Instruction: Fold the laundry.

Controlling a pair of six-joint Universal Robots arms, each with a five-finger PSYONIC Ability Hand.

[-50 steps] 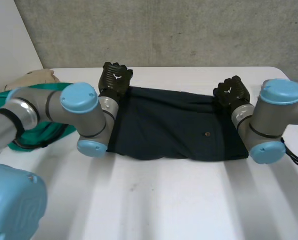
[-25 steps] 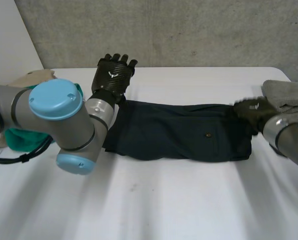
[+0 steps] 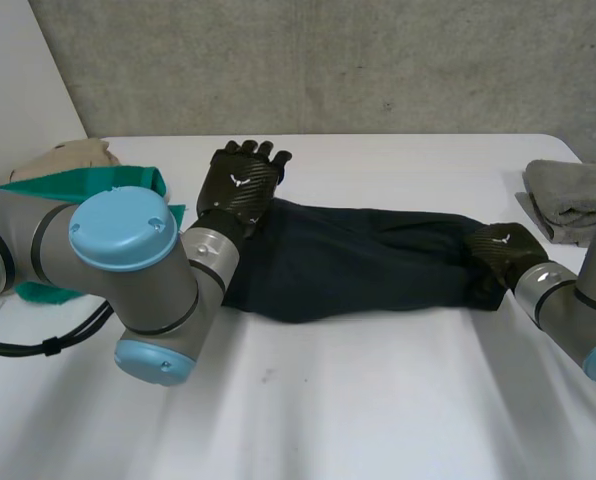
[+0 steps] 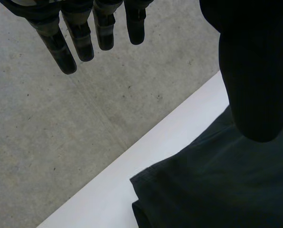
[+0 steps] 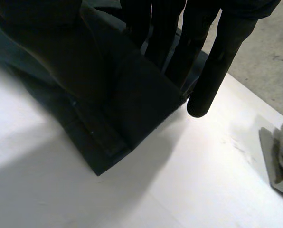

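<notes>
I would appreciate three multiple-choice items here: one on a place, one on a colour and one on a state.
1. Relative to the dark garment, the grey towel lies: A on it; B apart, at the right edge of the table; C under it.
2. The cloth behind the left arm is: A green; B red; C yellow.
3. The left hand is: A shut on the garment; B open; C shut on the towel.
B: bare table separates them. A: the head view shows green. B: its fingers are straight, holding nothing.
</notes>
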